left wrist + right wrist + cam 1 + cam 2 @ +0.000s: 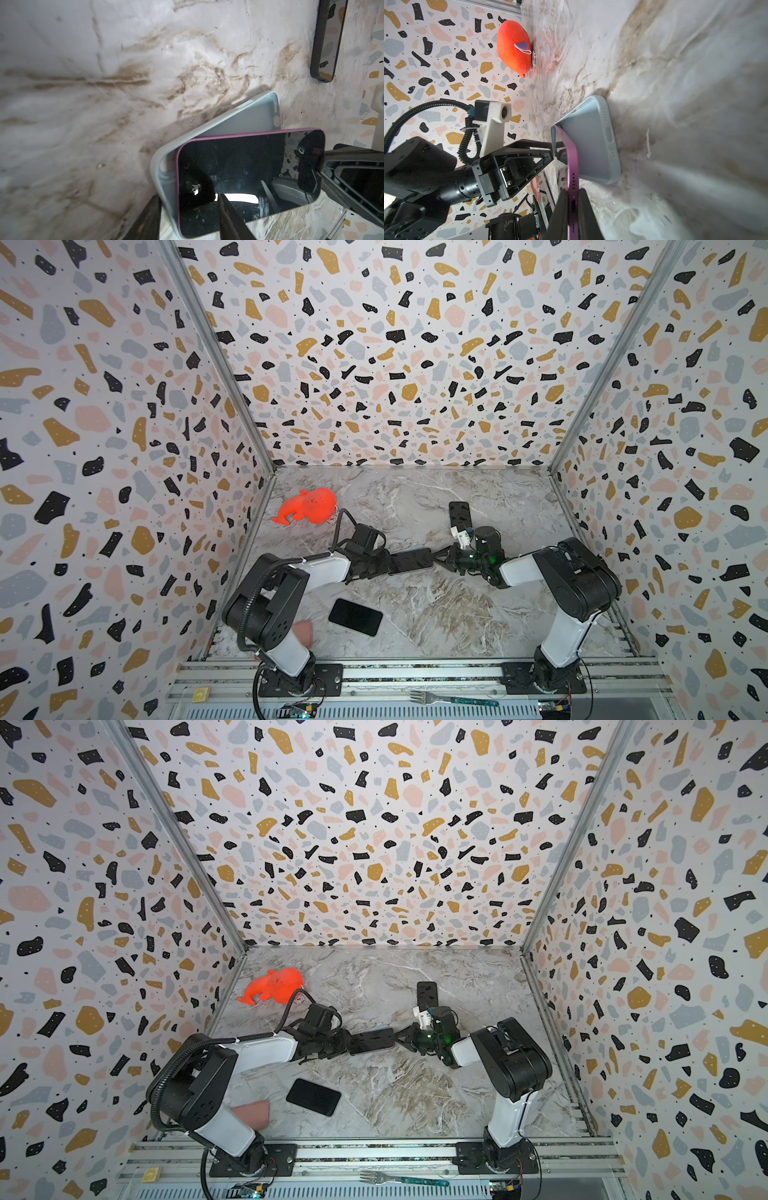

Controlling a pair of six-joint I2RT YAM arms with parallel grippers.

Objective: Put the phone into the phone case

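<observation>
both arms stretched low toward the middle. left gripper [380,566] part open at the pale case [249,116]. right gripper [439,559] pinched on the end of the purple phone [249,176]. phone tilted, far end inside the case, not seated. marble table [457,614]. orange plush toy [309,506] back left, spare black phone [355,616] flat near the left arm, speckled walls [395,344] on three sides.

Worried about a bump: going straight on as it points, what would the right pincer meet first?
Probably the pale case, whose near end faces the right pincer gripping the purple phone; depth unclear.
</observation>
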